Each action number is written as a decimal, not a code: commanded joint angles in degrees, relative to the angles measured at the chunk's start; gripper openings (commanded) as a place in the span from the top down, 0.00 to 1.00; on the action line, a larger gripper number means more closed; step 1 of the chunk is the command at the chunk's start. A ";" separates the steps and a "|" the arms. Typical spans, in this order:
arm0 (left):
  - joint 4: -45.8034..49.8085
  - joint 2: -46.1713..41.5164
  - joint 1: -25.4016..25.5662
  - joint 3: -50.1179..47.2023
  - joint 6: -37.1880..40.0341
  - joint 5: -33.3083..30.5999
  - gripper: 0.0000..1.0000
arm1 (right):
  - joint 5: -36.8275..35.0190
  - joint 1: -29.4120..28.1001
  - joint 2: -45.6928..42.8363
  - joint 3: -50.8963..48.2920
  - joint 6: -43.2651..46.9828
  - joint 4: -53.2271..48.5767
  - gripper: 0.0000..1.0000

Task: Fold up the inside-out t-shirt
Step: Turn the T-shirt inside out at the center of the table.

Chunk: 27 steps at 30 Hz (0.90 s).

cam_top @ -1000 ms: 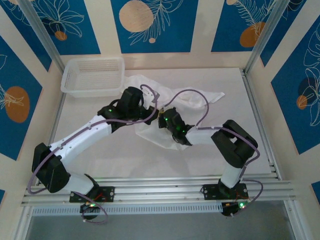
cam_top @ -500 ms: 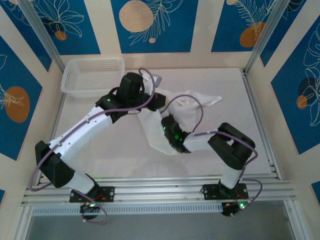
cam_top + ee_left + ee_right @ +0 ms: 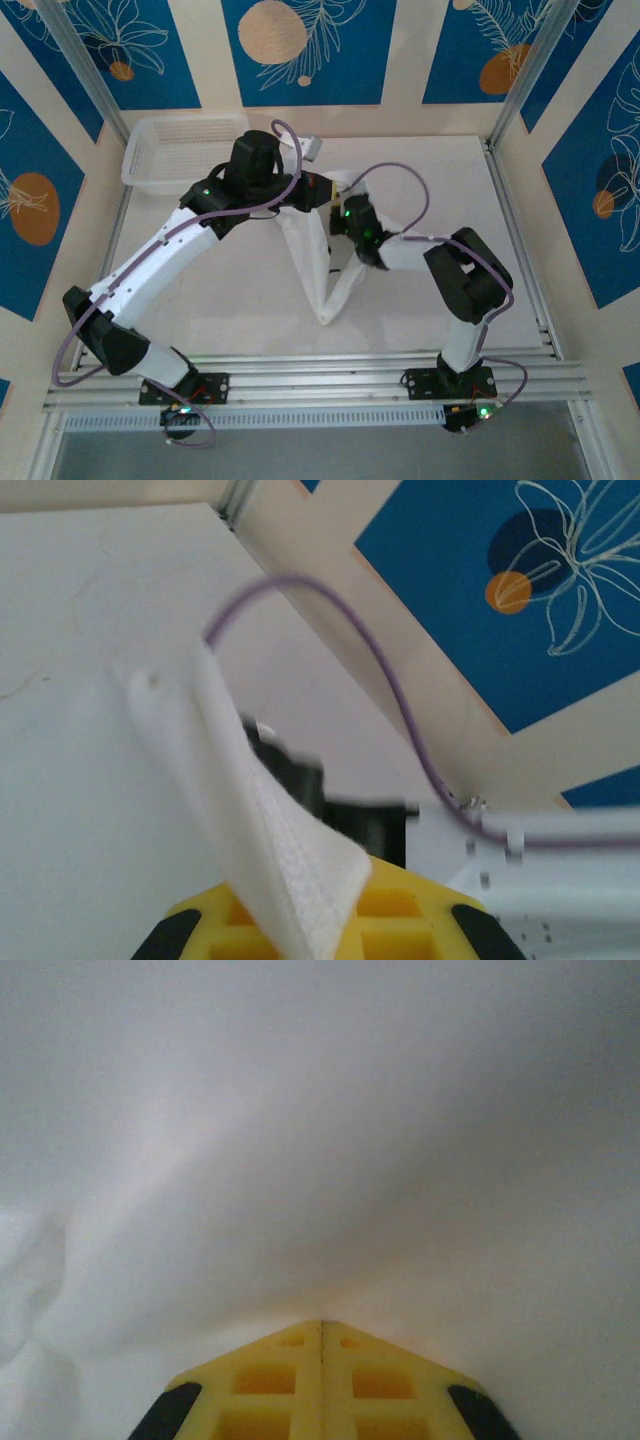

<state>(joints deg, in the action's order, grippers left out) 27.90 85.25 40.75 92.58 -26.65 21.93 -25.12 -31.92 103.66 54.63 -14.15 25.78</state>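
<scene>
T-shirt (image 3: 305,255), long axis far-to-near

Walls: cream panels with blue insets (image 3: 400,60), orange discs, white line-drawn leaves. Silver aluminium corner posts (image 3: 88,72). Matte white tabletop (image 3: 230,310); slotted aluminium rail (image 3: 330,372) along near edge. Grey strip (image 3: 320,450) below, possibly floor. Light even, soft.

a robot test cell: aluminium frame (image 3: 320,380), blue flower-print walls (image 3: 340,70), white table (image 3: 220,300).
</scene>
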 commanded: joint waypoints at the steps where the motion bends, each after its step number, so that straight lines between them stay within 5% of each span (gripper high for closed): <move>1: -2.93 0.22 1.22 3.54 0.01 7.14 1.00 | 6.62 -0.14 1.20 5.19 -5.12 -18.37 1.00; 9: -3.12 7.57 3.58 15.07 -3.42 6.92 0.98 | 9.16 -6.04 2.11 3.40 -13.61 -19.10 1.00; 13: -4.45 8.40 4.45 17.49 -4.41 7.29 0.98 | 5.42 -4.20 6.22 8.11 -12.87 -27.64 1.00; 19: -6.36 8.27 7.28 19.62 -2.42 10.16 0.99 | 11.63 3.16 5.46 13.88 -20.55 -32.67 1.00; 27: -4.18 9.38 11.28 21.50 1.13 9.73 0.99 | 14.49 2.42 16.39 24.93 -18.00 -43.08 1.00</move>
<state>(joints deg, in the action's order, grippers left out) 25.78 94.26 50.54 111.50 -27.90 29.36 -14.96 -28.51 117.78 79.09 -31.31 -9.34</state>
